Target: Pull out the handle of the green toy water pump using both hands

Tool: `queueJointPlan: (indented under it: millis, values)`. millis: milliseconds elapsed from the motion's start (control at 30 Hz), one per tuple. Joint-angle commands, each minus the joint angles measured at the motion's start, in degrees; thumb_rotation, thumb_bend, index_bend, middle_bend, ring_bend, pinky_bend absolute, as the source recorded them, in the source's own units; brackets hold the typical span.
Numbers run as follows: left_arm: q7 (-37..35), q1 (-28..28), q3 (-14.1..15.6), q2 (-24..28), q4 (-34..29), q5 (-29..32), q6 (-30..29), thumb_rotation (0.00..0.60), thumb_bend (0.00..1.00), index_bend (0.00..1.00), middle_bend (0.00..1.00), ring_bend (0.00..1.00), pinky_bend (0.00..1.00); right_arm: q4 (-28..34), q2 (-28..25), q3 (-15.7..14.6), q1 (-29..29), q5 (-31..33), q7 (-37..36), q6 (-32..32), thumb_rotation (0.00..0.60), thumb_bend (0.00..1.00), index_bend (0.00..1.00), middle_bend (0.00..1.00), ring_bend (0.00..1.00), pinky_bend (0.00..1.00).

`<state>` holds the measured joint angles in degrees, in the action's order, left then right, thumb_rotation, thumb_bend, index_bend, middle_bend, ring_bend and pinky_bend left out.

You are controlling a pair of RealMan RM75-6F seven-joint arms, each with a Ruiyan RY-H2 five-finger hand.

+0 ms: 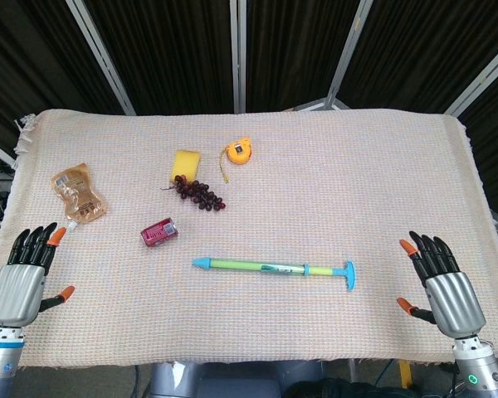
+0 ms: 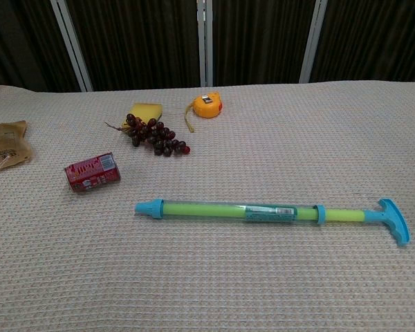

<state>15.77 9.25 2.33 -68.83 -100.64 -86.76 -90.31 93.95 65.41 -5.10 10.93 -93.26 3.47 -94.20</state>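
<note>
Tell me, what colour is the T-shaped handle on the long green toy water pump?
Blue: the T-shaped handle of the green toy water pump shows best in the chest view.

Head view high, down-facing — chest low, nearer.

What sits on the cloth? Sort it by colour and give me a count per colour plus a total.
Green and blue: 1, the toy water pump
Red: 1, the small can
Dark purple: 1, the grape bunch
Yellow: 1, the sponge block
Orange: 1, the tape measure
Brown: 1, the pouch
Total: 6
</note>
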Motion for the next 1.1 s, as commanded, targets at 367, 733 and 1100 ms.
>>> queueJointPlan:
  millis: [367, 733, 1100]
  values:
    - [-0.5, -0.33, -0.86, 0.82, -1.07, -0.17, 1.3, 0.6, 0.0, 0.0, 0.0, 0.0, 0.0, 0.18, 1.07, 2.91, 3.19, 2.3, -0.61, 9.41, 0.6, 0.0, 0.0, 0.85, 0.87, 0.76]
    - [1.59, 1.78, -3.57, -0.51, 1.29, 3.62, 6.6, 0.6, 0.0, 0.0, 0.0, 0.0, 0.0, 1.42, 6.24, 9.81, 18.2, 20.82, 11.99, 37.77, 0.6, 0.0, 0.3, 1.0, 1.0, 1.0]
    - [1.26, 1.9, -4.45, -0.74, 2.08, 5.15, 7.85, 0.6, 0.0, 0.0, 0.0, 0.0, 0.0, -1.96, 12.41, 10.39, 21.4, 27.47, 18.04, 41.12, 0.6, 0.08, 0.48, 1.0, 1.0, 1.0]
